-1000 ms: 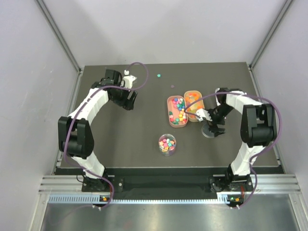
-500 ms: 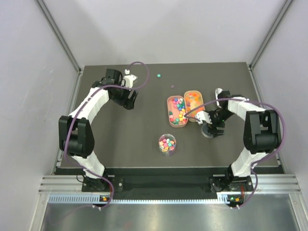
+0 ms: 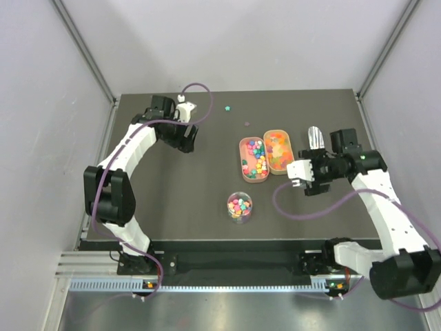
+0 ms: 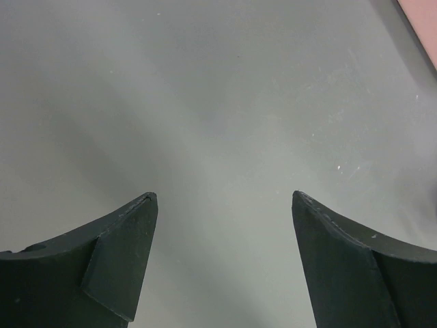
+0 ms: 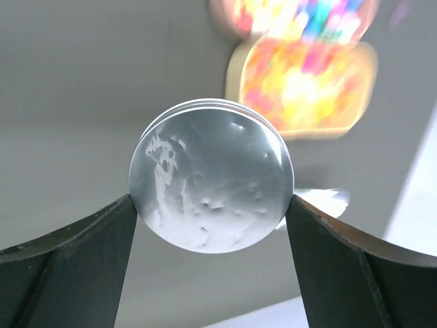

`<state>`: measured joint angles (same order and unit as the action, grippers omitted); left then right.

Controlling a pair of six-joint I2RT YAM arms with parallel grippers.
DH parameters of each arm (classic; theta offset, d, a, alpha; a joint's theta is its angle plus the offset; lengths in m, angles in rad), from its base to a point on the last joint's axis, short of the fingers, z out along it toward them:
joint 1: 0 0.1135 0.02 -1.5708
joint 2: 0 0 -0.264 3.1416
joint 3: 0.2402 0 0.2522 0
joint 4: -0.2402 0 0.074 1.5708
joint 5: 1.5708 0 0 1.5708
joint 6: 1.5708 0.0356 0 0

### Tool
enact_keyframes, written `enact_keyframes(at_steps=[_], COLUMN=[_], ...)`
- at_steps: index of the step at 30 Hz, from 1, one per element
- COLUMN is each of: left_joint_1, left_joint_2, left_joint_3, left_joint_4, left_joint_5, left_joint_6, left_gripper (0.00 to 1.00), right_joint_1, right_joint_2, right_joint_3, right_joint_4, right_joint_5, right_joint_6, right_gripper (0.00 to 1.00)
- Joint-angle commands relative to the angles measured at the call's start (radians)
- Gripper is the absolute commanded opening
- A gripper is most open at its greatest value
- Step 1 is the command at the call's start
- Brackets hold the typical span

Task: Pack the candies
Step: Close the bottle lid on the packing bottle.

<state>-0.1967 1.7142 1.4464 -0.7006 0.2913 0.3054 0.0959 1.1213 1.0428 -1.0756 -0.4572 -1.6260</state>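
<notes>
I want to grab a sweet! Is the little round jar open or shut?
Open. The candies show in the round jar from above, and the right claw pinches a round silver lid.

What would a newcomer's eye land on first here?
The round silver lid gripped by the right hand, at the centre of the right wrist view. Next, the two orange trays of bright candies side by side at mid-table, and the small clear jar of candies nearer the arms.

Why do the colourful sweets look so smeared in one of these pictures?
Right wrist view: the silver disc held in the right gripper is sharp, with patchy glare, while the candies behind it are blurred. Top view: evenly lit and sharp except for the moving right arm's purple cable.
</notes>
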Motion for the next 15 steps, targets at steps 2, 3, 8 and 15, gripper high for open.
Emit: enact_keyframes(at_steps=[2, 3, 8, 15], left_joint_1=[0.002, 0.000, 0.002, 0.009], left_joint_2=[-0.030, -0.037, -0.070, -0.200], left_joint_3=[-0.018, -0.027, -0.055, -0.150], left_joint_4=[0.064, 0.064, 0.034, 0.027], left_joint_5=[-0.066, -0.076, -0.126, -0.084], left_joint_6=[-0.129, -0.138, -0.134, -0.111], left_gripper=[0.87, 0.88, 0.87, 0.87], right_joint_1=[0.258, 0.296, 0.500, 0.679], right_joint_2=[0.004, 0.021, 0.172, 0.313], right_joint_3=[0.085, 0.111, 0.183, 0.287], right_joint_4=[0.005, 0.019, 0.098, 0.070], right_joint_5=[-0.083, -0.081, -0.098, -0.035], right_joint_6=[0.210, 0.283, 0.451, 0.460], right_gripper=[0.83, 0.82, 0.79, 0.81])
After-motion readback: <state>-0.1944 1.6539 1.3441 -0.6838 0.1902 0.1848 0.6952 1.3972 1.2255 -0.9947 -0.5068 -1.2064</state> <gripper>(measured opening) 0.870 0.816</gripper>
